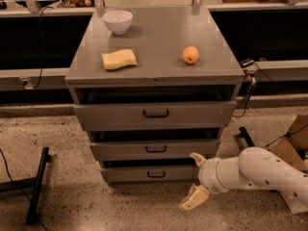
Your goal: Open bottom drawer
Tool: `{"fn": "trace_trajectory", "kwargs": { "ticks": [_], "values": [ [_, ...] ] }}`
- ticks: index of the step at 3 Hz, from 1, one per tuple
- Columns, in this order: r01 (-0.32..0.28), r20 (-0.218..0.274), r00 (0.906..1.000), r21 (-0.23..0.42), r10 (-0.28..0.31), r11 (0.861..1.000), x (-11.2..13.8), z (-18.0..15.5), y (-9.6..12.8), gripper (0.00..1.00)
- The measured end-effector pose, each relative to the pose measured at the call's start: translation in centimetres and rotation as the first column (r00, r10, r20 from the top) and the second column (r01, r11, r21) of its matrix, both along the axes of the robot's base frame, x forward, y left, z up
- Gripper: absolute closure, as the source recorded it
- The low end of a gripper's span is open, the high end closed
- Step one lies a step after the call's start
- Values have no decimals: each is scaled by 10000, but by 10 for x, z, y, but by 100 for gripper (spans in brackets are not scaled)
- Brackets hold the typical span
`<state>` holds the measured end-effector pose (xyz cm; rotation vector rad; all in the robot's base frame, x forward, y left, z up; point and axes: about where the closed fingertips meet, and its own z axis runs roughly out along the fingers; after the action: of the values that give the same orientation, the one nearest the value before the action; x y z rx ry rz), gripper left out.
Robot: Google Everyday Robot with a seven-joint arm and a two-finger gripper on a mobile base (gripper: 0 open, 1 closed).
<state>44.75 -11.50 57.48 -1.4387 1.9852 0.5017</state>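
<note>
Drawer: bottom drawer [130, 173] is grey, thin and low, with a small dark handle [156, 174] | place: lowest of three in the grey cabinet [159, 37], near the floor | gripper [195, 179]: fingers spread wide apart, by the drawer's right end.

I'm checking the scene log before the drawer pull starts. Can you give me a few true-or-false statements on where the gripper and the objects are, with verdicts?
1. The gripper is open, low down to the right of the bottom drawer handle, not touching it. True.
2. The orange lies inside the white bowl. False: it lies on the cabinet top, well apart from the bowl.
3. A yellow sponge lies on the cabinet top, nearer the front edge than the bowl. True.
4. The gripper grips the top drawer's handle. False: it is level with the bottom drawer and holds nothing.
</note>
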Motion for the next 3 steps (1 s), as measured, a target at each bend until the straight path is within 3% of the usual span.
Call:
{"fn": "trace_trajectory", "kwargs": {
  "ticks": [1, 2, 3],
  "values": [
    [754, 863, 9938, -536, -706, 9957, 47, -38, -23, 0],
    [745, 1764, 9819, -271, -686, 9969, 84, -85, -44, 0],
    [551, 1871, 9809, -33, -535, 9985, 91, -119, -43, 0]
  ]
}}
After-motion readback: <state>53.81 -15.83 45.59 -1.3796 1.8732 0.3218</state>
